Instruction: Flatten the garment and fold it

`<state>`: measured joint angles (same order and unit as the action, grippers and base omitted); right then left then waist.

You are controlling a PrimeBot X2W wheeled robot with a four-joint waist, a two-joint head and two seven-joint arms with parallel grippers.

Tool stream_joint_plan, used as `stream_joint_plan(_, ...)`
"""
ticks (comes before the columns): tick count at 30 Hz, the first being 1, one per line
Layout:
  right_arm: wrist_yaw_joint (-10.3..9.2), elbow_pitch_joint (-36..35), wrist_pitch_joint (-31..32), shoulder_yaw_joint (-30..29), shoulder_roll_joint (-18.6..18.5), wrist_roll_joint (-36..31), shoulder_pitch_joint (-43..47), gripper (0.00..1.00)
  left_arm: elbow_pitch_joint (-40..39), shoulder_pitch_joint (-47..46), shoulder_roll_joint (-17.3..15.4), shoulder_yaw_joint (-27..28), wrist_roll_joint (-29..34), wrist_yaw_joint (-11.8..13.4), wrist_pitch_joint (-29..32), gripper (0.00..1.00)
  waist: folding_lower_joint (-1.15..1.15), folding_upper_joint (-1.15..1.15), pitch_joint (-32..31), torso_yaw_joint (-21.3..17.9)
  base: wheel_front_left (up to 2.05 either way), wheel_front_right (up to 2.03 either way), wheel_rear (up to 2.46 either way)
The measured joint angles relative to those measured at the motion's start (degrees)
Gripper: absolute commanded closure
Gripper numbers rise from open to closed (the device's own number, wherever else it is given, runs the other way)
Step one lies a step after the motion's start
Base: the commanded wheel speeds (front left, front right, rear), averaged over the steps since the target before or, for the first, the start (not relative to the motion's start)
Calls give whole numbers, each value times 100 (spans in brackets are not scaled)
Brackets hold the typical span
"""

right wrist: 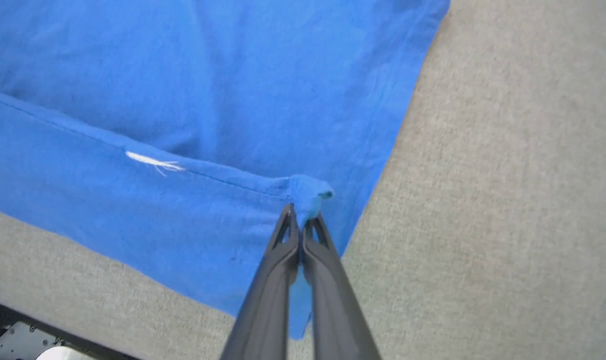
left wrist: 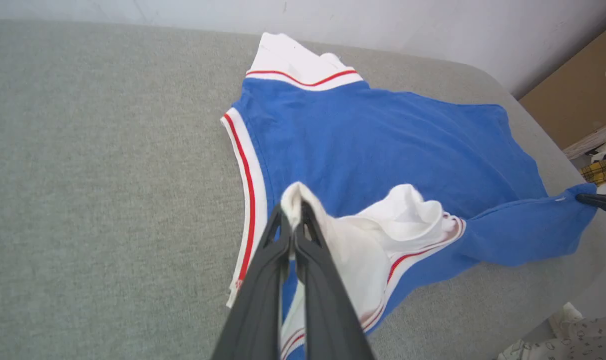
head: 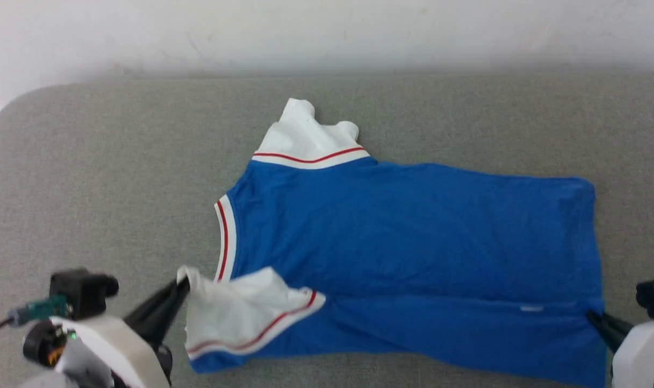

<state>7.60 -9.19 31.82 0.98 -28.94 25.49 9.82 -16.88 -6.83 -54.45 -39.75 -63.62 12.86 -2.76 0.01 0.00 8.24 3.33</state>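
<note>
The garment [head: 407, 237], a bright blue T-shirt with white sleeves and red stripes, lies sideways on the grey surface [head: 89, 178], collar to the left and hem to the right. My left gripper [head: 182, 284] is shut on the tip of the near white sleeve [left wrist: 362, 250], which is lifted and folded over the blue body. My right gripper [head: 590, 315] is shut on the near hem corner [right wrist: 310, 195], pinching a small bunch of blue fabric. The near side edge is folded up over the body between the two grips. The far sleeve [head: 308, 137] lies crumpled flat.
A pale wall [head: 327, 32] runs behind the grey surface. In the left wrist view a cardboard box [left wrist: 577, 100] and some yellow checked cloth [left wrist: 605, 170] sit beyond the surface's right end, with patterned fabric [left wrist: 572, 340] below its near corner.
</note>
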Motion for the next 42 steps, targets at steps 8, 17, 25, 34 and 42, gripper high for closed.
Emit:
stream_joint_plan(8, 0, 101, 1, 120, -165, -102, -883, 100, 396, -1061, 275, 67, 490, -249, 45, 100, 1, 0, 510, -82, 0, 0, 0)
stream_joint_plan(17, 0, 616, -60, 368, -136, -155, -1406, 100, 1336, -1401, 848, -85, 697, -633, -304, 100, 1, 0, 1124, -194, 0, 0, 0)
stream_joint_plan(25, 2, 776, -140, 454, -107, -124, -1583, 73, 2038, -1556, 1124, -321, 746, -776, -137, 100, -1, 0, 1441, -225, 0, 0, 0)
stream_joint_plan(34, -7, 918, -252, 381, -77, -81, -1662, 0, 2316, -1699, 1270, -363, 704, -761, 11, 0, -1, 0, 1297, -207, 0, 0, 0)
stream_joint_plan(42, -5, 592, -764, -145, 366, -194, -1250, 0, 1984, -1083, 1255, 159, 617, -289, -985, 0, -1, 0, 864, -183, 0, 0, 0)
